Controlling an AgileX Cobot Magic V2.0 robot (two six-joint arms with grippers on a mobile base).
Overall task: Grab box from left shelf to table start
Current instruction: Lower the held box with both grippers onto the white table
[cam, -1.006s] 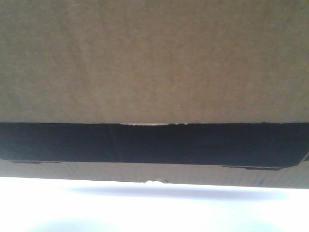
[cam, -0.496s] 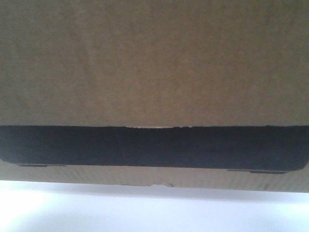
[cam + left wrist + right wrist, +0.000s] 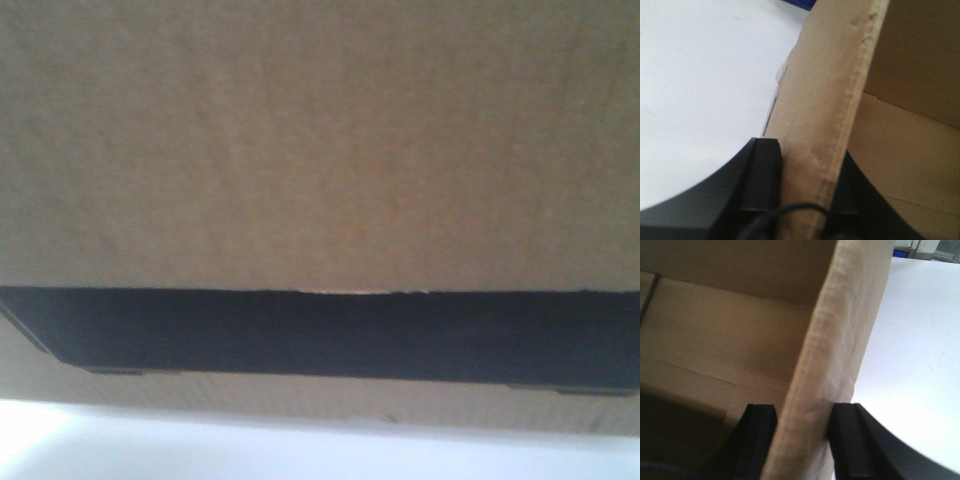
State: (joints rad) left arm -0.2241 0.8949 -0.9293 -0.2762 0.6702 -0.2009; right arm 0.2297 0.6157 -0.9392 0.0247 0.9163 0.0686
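Front-facing view is almost filled by the brown corrugated cardboard box (image 3: 320,140), very close to the lens. A wide black printed panel (image 3: 320,335) runs across the box's lower part, with a strip of bare cardboard under it. Below that strip lies the whitish table (image 3: 300,458); whether the box's bottom edge touches the table cannot be told from here.

From the left wrist, the left gripper (image 3: 805,175) is clamped on one upright side wall of the open box, one black finger (image 3: 765,175) pressed to the wall's outer face and the other on the inner face. A thin black cable (image 3: 790,207) crosses the wall's rim near the bottom of that view, and the table spreads out beside the box's outer side. A small blue object (image 3: 797,4) shows at the top edge, past the box.

From the right wrist, the right gripper (image 3: 804,432) pinches the opposite side wall the same way, its fingers (image 3: 760,435) on either face, with the box's shadowed interior on one side and the table on the other.
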